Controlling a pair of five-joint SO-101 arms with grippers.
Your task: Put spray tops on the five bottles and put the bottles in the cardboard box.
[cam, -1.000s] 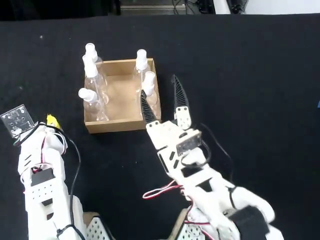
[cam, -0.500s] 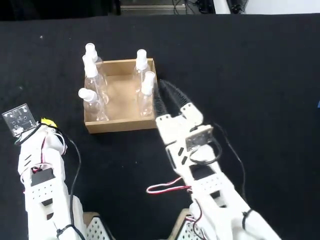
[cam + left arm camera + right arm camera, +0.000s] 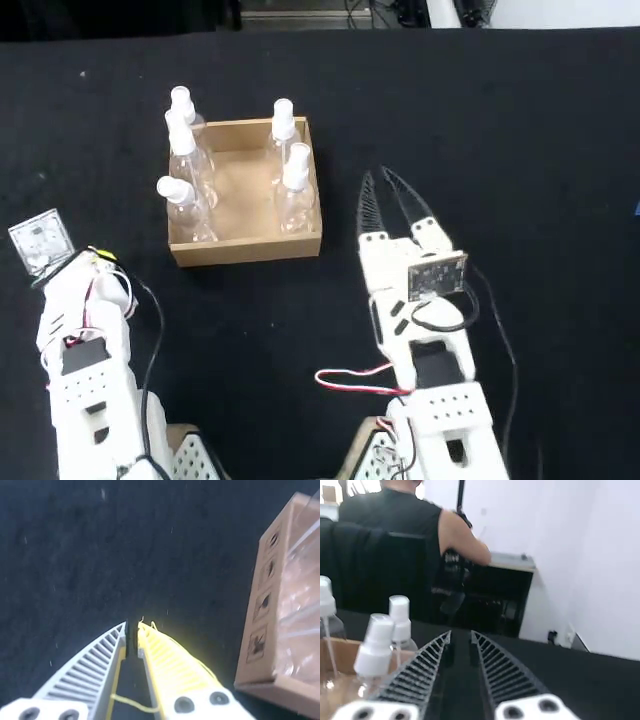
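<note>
Five bottles (image 3: pixel 293 190) in cardboard box (image 3: pixel 245 248) (three left side, two right).

A: How do we look on camera?
B: Both of ours are white plastic shells, left arm (image 3: pixel 88 375) and right arm (image 3: pixel 445 400). Our right gripper (image 3: pixel 378 178) has two black ribbed fingers (image 3: pixel 415 677) on a white base.
A: And our left gripper (image 3: pixel 132 626)?
B: One grey-white ribbed finger, one yellow, with dark screws (image 3: pixel 183 705) at the base. We carry a small square circuit board (image 3: pixel 436 272) on each wrist, plus a red cable (image 3: pixel 345 378) and a black cable (image 3: pixel 492 322) in loose loops.
</note>
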